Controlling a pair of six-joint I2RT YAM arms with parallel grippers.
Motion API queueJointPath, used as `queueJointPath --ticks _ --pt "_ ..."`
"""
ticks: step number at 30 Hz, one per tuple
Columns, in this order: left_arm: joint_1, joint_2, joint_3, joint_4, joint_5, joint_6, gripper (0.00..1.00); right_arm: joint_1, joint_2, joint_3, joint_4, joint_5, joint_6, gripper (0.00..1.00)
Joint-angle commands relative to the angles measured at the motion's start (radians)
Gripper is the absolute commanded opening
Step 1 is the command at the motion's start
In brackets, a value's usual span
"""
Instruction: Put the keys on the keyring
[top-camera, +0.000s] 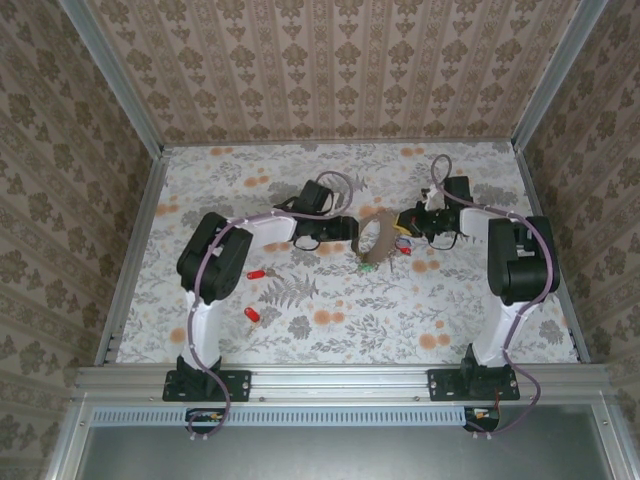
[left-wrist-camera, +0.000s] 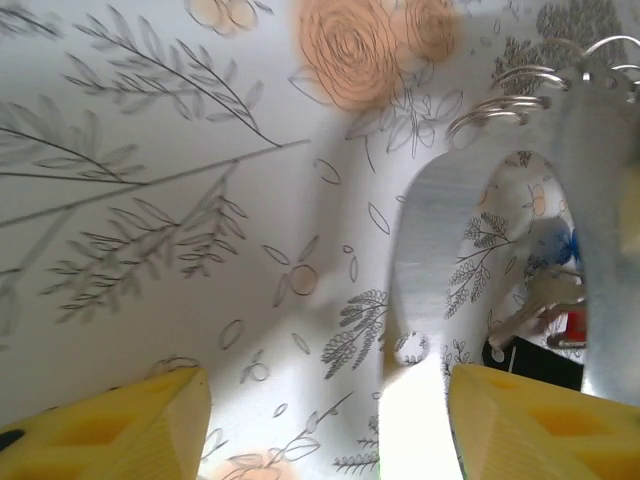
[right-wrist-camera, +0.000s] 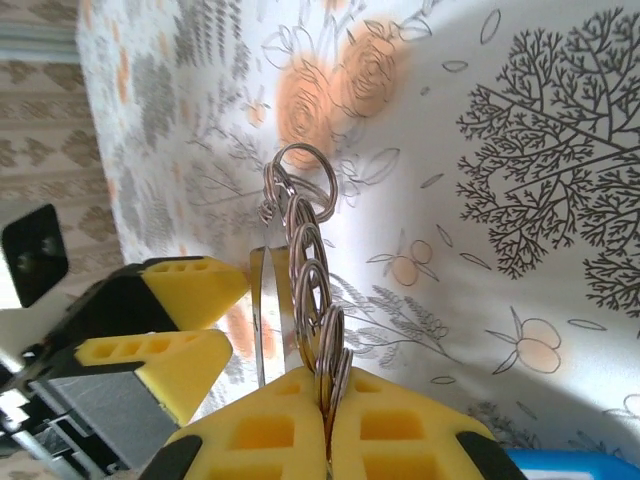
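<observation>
Holds the keyring (top-camera: 378, 234) near the middle of the tabletop (top-camera: 330, 335), a little toward the far edge, with the right gripper (right-wrist-camera: 327, 395) pinched fully together on a row of small steel split rings (right-wrist-camera: 305, 250) along the band's edge. Stands the band upright as a grey-brown loop: edge-on from the right wrist, a blurred arch from the left wrist. Shows the left gripper (left-wrist-camera: 328, 410) spread wide just beside the loop, nothing between its yellow fingers (left-wrist-camera: 130, 425); touching the band or not, impossible to tell.

Finds the green key (top-camera: 367, 266) against the loop's near side, partly tucked under it (threaded or merely lying there, not clear). Finds one red key (top-camera: 256, 273) on the left half of the tabletop and a second red key (top-camera: 251, 314) closer to the near edge, both well apart from the loop. Catches a blue plastic piece (right-wrist-camera: 575, 465) cut off at the right wrist view's bottom corner, too little of it to name. Picks out a red speck (top-camera: 405, 250) beside the right gripper from above, too small to identify.
</observation>
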Motion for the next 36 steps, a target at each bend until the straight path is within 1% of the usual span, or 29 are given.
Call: queueJointPath --ticks 1,4,7,9,10,16,21,27,29,31,33,35,36 --pt "0.03 -0.058 -0.026 0.087 0.046 -0.056 0.69 -0.014 -0.07 -0.028 0.141 -0.106 0.116 0.08" --pt "0.056 -0.064 -0.052 0.178 0.125 -0.118 0.7 -0.022 -0.096 -0.048 0.223 -0.143 0.183 0.08" --pt "0.073 -0.058 -0.065 0.281 0.211 -0.184 0.7 -0.022 -0.118 -0.047 0.255 -0.166 0.206 0.08" --pt "0.078 -0.05 -0.059 0.316 0.24 -0.204 0.7 -0.022 -0.128 -0.043 0.268 -0.181 0.217 0.08" --pt "0.077 -0.047 -0.054 0.329 0.278 -0.212 0.69 -0.022 -0.13 -0.04 0.271 -0.185 0.221 0.09" --pt "0.077 -0.018 -0.061 0.505 0.361 -0.321 0.68 -0.022 -0.132 -0.037 0.296 -0.2 0.245 0.09" --pt "0.08 -0.015 -0.085 0.607 0.37 -0.387 0.68 -0.024 -0.129 -0.043 0.301 -0.187 0.252 0.09" --pt "0.1 -0.067 -0.147 0.609 0.296 -0.385 0.72 -0.033 -0.133 -0.048 0.312 -0.172 0.263 0.08" --pt "0.104 -0.074 -0.151 0.601 0.3 -0.381 0.72 -0.033 -0.135 -0.048 0.338 -0.185 0.284 0.09" --pt "0.104 -0.066 -0.139 0.601 0.328 -0.389 0.71 -0.033 -0.136 -0.051 0.374 -0.201 0.312 0.08" --pt "0.101 -0.051 -0.126 0.619 0.356 -0.408 0.69 -0.033 -0.14 -0.053 0.397 -0.205 0.332 0.09" --pt "0.096 -0.036 -0.106 0.632 0.385 -0.437 0.58 -0.033 -0.143 -0.052 0.402 -0.205 0.34 0.09" --pt "0.093 -0.031 -0.1 0.644 0.395 -0.45 0.55 -0.033 -0.144 -0.051 0.405 -0.207 0.341 0.09"
